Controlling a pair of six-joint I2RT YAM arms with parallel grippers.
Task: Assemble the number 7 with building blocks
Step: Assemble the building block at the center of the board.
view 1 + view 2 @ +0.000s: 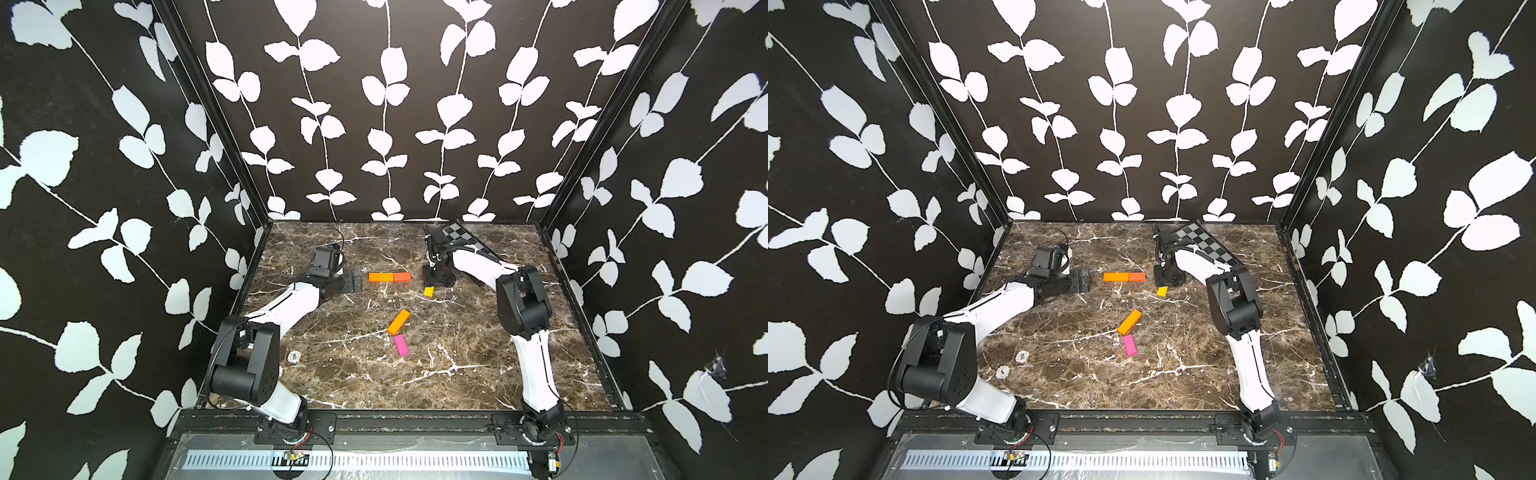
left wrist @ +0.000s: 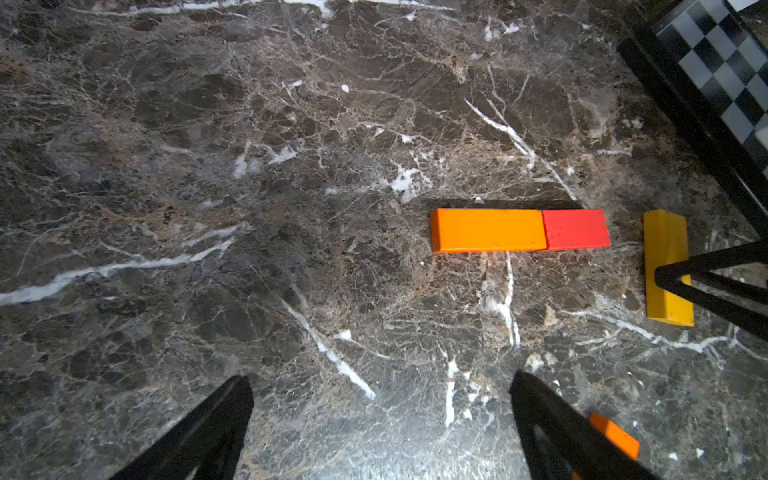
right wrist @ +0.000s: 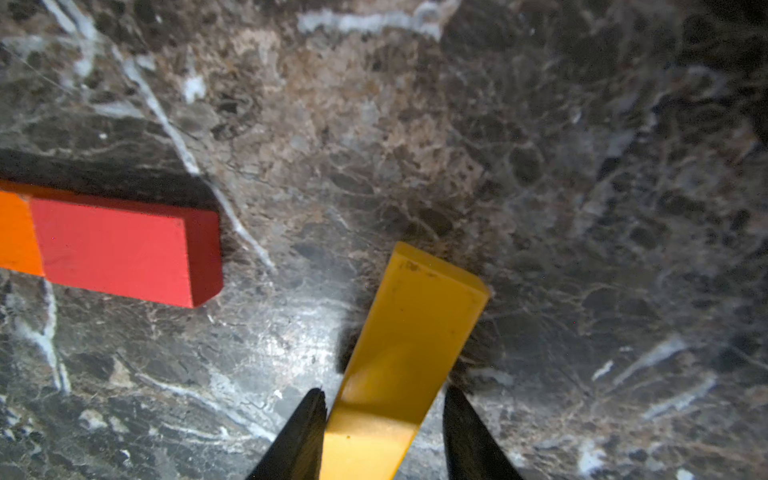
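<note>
An orange block (image 1: 381, 277) and a red-orange block (image 1: 402, 277) lie end to end as one bar at the table's far middle. A yellow block (image 1: 429, 291) lies just right of that bar. My right gripper (image 3: 384, 391) straddles the yellow block (image 3: 415, 332): one finger touches its side, and a thin gap shows at the other finger. Nearer the front, a second orange block (image 1: 399, 321) lies slanted, with a pink block (image 1: 401, 345) just below it. My left gripper (image 2: 381, 378) hovers wide open and empty left of the bar (image 2: 488, 230).
A black-and-grey checkered board (image 1: 461, 235) leans at the back right, behind the right arm. Patterned walls close the marble table (image 1: 478, 374) on three sides. Two small round marks (image 1: 1022, 356) sit on the table near the left arm's base.
</note>
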